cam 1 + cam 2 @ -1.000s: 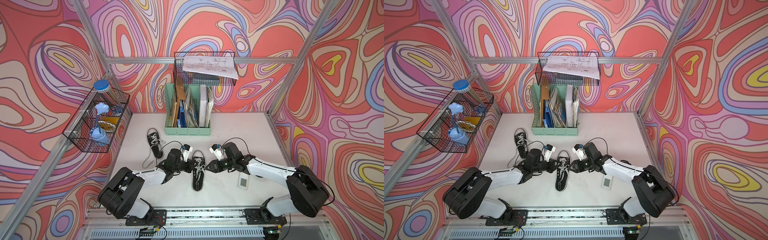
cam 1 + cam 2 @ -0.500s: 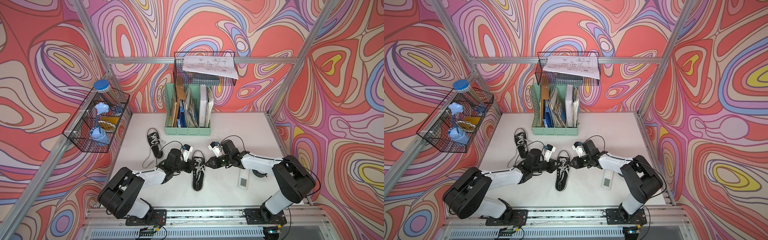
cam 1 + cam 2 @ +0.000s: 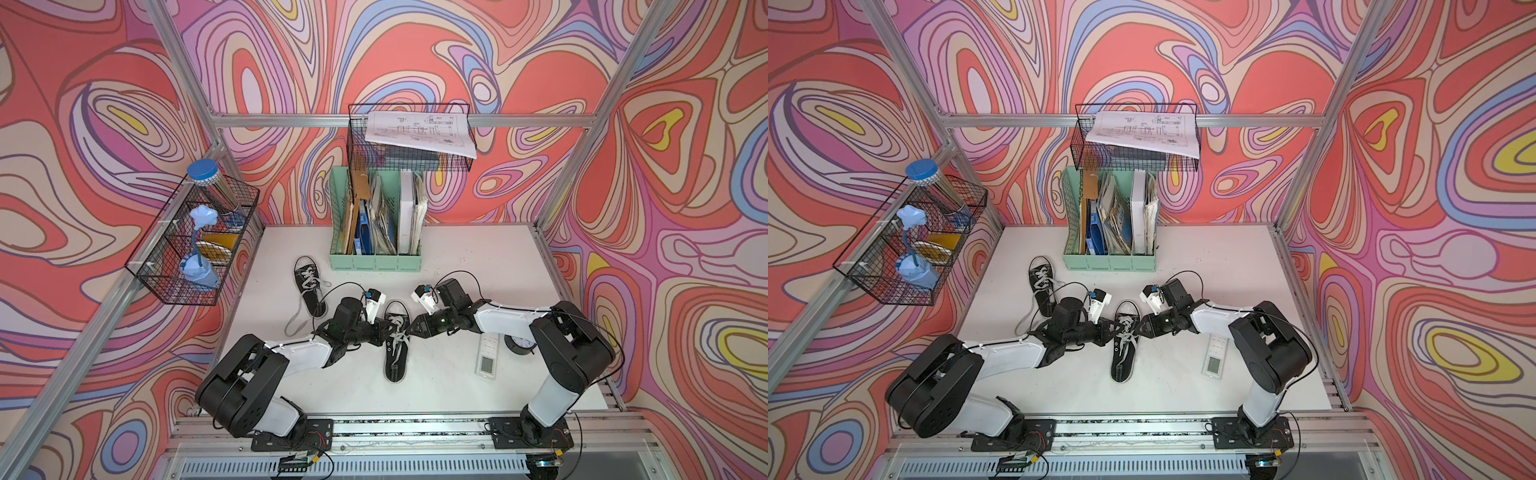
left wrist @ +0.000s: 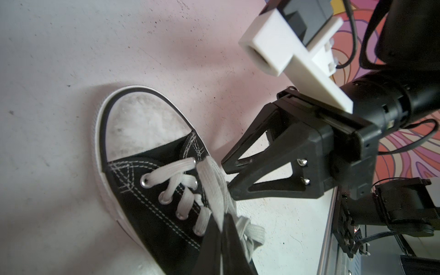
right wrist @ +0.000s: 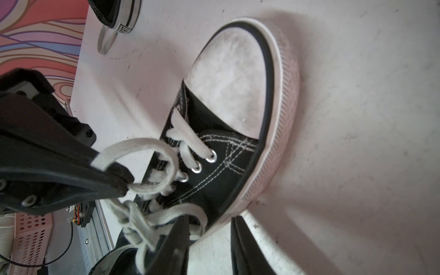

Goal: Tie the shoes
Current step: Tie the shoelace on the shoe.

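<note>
**Shoe-tying station: one shoe under work, one set aside.**

The worked shoe (image 3: pixel 396 347) is recorded at the lower centre of both top views, toe toward the upper frame, on the white table (image 3: pixel 457 266). The second shoe (image 3: pixel 309 286) is found up and left of it, laces loose. A white lace (image 4: pixel 212 183) of the worked shoe is pinched by the left gripper (image 4: pixel 223 220), jaws pressed together. The right gripper (image 4: pixel 228 177) is placed just beside it, jaws spread, nothing seen clamped.

Both top views are bright, evenly lit, stretched at the edges. Wrist views show soft shadows on the table (image 4: pixel 59 59), nearest foreground blurred.
</note>
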Motion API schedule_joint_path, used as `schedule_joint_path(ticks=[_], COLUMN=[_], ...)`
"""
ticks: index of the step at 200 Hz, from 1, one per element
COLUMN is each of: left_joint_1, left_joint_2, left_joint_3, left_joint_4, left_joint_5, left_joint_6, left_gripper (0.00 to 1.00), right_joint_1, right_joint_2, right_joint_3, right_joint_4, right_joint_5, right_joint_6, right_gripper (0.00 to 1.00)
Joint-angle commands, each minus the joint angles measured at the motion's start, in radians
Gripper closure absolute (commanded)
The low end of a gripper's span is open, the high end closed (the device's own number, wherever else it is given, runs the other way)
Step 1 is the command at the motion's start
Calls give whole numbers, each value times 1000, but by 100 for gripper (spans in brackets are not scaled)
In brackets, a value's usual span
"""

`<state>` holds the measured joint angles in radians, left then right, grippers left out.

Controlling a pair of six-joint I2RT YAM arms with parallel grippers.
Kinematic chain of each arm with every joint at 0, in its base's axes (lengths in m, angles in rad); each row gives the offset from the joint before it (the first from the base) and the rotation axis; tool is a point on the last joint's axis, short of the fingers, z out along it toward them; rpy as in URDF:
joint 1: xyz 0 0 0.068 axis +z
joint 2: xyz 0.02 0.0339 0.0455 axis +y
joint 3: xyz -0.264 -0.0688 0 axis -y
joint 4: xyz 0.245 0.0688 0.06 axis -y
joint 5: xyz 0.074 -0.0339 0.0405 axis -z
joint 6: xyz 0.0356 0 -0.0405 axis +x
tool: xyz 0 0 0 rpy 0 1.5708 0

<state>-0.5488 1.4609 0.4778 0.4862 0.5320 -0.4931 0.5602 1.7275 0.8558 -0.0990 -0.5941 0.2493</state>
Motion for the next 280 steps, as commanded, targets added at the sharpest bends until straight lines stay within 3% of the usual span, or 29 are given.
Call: schedule_joint_path(ticks=[1,46,91,144,215,280], left_joint_1=[7,7,7,7,12,15], left_joint_2=[7,5,-7,-19,-24,-20], left_joint_3=[6,7,3,-11,-12,-10], left_joint_4=[20,19,5,-2,-12,-15], left_joint_5=[12,8,-18,-45,-64,-43], left_joint_6=[18,16,13,15,16,27], left_gripper=[100,100,100,100,100,100], right_joint_1=[12,33,36,51,63,64], right_joint_2=[19,23,-49,-123,-134,-163], right_joint_3=[25,41,4,-57,-89,-83], right_joint_4=[-14,-36,-84,-73,-121,-123], right_joint_5=[-18,20,153,223,257,166], right_joint_6=[-26,-9,127,247,270,174], right_gripper=[70,86,100,100,100,85])
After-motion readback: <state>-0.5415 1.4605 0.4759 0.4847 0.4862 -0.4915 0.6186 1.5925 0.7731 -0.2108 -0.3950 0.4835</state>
